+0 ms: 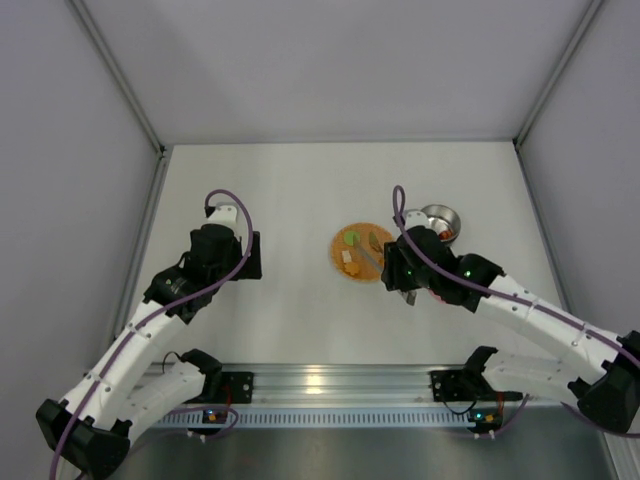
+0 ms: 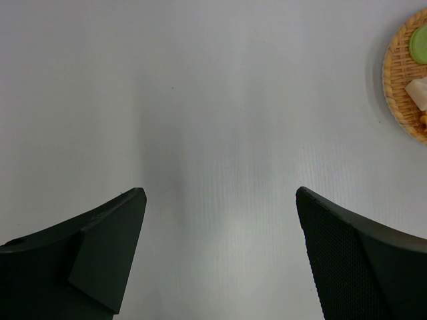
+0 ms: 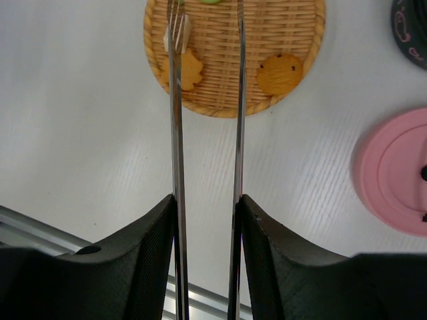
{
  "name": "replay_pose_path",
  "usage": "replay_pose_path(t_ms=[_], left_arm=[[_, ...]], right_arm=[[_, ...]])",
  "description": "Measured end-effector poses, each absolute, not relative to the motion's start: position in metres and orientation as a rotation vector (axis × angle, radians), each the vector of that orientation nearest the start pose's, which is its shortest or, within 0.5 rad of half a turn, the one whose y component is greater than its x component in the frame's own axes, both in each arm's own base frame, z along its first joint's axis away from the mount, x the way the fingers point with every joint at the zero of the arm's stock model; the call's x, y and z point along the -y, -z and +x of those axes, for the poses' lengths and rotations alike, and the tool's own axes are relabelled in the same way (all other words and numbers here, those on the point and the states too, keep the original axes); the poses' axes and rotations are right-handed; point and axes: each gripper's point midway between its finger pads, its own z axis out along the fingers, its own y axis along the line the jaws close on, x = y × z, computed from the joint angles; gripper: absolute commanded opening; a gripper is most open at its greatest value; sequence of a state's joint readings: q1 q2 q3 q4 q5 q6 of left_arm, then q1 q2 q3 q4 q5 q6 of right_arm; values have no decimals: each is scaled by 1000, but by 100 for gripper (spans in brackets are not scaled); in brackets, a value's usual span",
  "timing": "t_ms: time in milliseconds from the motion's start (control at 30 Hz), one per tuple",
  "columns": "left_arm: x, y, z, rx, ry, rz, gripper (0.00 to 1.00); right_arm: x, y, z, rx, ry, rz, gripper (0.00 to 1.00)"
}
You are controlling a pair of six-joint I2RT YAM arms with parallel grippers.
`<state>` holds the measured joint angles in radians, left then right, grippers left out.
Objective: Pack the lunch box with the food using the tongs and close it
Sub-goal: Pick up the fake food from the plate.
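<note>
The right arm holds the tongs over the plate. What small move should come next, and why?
Probably shift the tongs sideways until the pale chunk on the plate lies between their tips. In the right wrist view, one tip lies over that chunk, not beside it.

Left tool [image 2: 219,195] spread wide, right tool [image 3: 207,201] gripping

Work cell surroundings
A round orange woven plate [image 3: 280,27] lies flat on the white table [image 1: 290,200], right of centre; grey walls [image 1: 340,60] enclose three sides; a ribbed metal rail [image 1: 330,380] runs along the near edge.
</note>
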<state>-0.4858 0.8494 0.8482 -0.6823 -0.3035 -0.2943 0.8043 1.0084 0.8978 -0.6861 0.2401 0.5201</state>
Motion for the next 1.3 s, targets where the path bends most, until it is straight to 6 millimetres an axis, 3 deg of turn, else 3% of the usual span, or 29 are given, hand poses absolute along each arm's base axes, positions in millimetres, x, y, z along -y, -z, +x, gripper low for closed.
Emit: replay_pose_path(t_ms=[200, 400, 1300], left_arm=[[83, -186, 245, -2218, 87, 51, 99], [83, -186, 245, -2218, 87, 52, 99], [83, -186, 245, -2218, 87, 52, 99]], right_arm=[[-212, -147, 201, -2412, -373, -290, 41], [-230, -149, 204, -2402, -398, -310, 41], [-238, -139, 213, -2404, -378, -287, 36]])
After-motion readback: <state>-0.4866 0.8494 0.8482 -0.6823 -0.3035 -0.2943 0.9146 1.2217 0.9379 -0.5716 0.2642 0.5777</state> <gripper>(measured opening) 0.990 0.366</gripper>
